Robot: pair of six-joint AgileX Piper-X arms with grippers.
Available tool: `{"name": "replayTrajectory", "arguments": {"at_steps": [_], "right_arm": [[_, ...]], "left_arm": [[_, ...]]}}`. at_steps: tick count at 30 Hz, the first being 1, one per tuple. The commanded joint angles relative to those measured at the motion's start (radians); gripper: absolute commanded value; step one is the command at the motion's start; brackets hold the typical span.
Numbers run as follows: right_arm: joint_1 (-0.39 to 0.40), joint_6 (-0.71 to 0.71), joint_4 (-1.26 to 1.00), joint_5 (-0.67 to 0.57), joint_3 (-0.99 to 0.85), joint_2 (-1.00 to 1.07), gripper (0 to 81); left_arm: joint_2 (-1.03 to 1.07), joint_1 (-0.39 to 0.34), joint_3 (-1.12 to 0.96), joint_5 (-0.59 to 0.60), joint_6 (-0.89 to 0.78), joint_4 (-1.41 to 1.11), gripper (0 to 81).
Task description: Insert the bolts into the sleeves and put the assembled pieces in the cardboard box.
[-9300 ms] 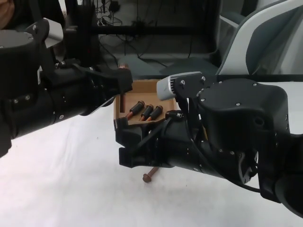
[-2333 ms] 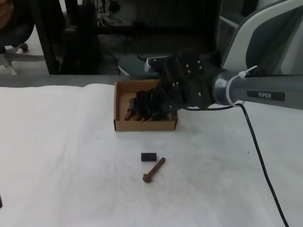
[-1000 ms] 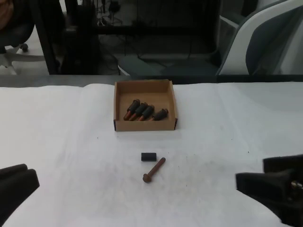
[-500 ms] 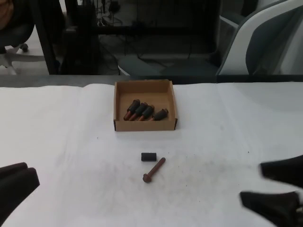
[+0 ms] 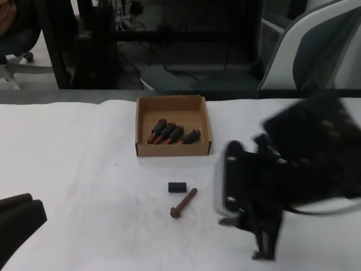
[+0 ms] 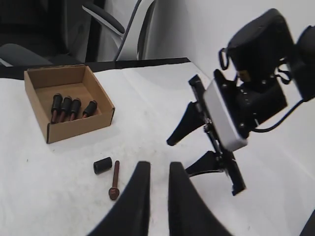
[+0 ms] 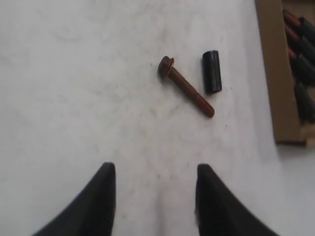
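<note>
A brown bolt (image 5: 183,203) and a short black sleeve (image 5: 177,187) lie loose and side by side on the white cloth, a little apart. Behind them stands the cardboard box (image 5: 172,149) with several assembled pieces (image 5: 172,133) in it. My right gripper (image 7: 155,169) hangs open over the cloth with the bolt (image 7: 186,87) and sleeve (image 7: 212,72) ahead of it, nothing between its fingers. The left wrist view shows it (image 6: 179,157) spread wide. My left gripper (image 6: 158,169) is held high at the near left, a narrow bare gap between its fingers.
The right arm (image 5: 282,175) takes up the bench to the right of the loose parts. A box wall (image 7: 273,73) lies just beyond the sleeve. Office chairs and dark frames stand past the bench's far edge.
The right arm has come down to just right of the bolt. The bolt, sleeve and box have not moved.
</note>
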Motion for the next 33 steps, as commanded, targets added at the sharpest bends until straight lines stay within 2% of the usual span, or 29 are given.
{"name": "replayTrajectory", "arguments": {"at_steps": [1,5,14,19,33], "right_arm": [[-0.004,-0.149,-0.003,0.001,-0.100,0.108,50.1],[-0.004,-0.342,-0.019,0.001,-0.196,0.219,50.1],[-0.002,-0.580,-0.094,0.001,-0.224,0.328,49.7],[-0.002,-0.655,-0.094,-0.019,-0.224,0.332,49.7],[-0.002,-0.711,-0.101,-0.063,-0.234,0.422,49.7]], "left_arm": [[0.000,0.003,0.001,-0.005,0.002,-0.013,14.8],[0.000,0.003,0.001,-0.012,0.004,-0.013,14.8],[0.000,0.003,0.001,-0.065,0.009,-0.013,14.8],[0.000,0.003,0.001,-0.070,0.011,-0.013,14.8],[0.000,0.003,0.001,-0.084,0.010,-0.013,14.8]]}}
